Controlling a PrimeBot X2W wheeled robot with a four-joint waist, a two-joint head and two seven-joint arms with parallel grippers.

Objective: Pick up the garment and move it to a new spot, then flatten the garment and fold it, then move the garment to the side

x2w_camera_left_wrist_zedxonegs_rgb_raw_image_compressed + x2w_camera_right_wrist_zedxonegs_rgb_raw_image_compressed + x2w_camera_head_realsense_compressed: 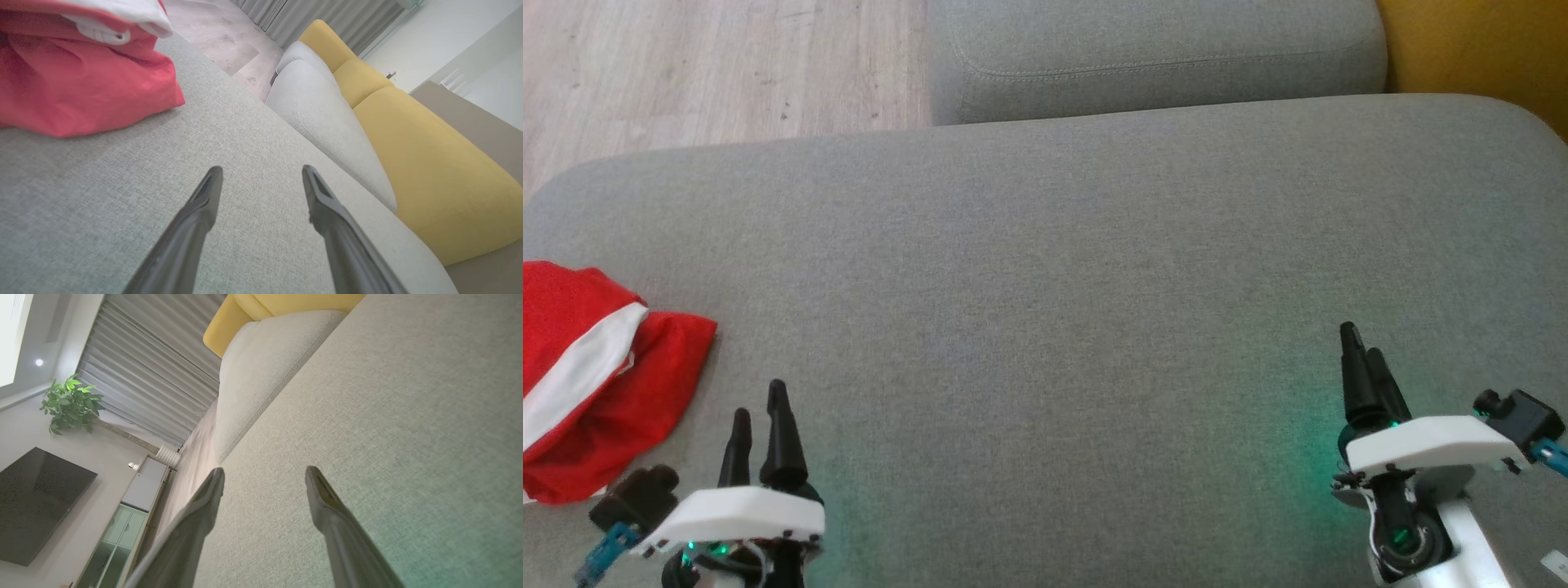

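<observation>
Now the left hand (758, 400) and right hand (1362, 340) hover open, empty, over the grey cushion (1045, 269) — garment (596, 392) near the left.

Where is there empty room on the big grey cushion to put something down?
The whole middle of the grey cushion is bare, from the red shirt on the left across to the right claw, and up to the back cushion. It is crowded at the left edge, where the shirt lies beside the left claw.
</observation>
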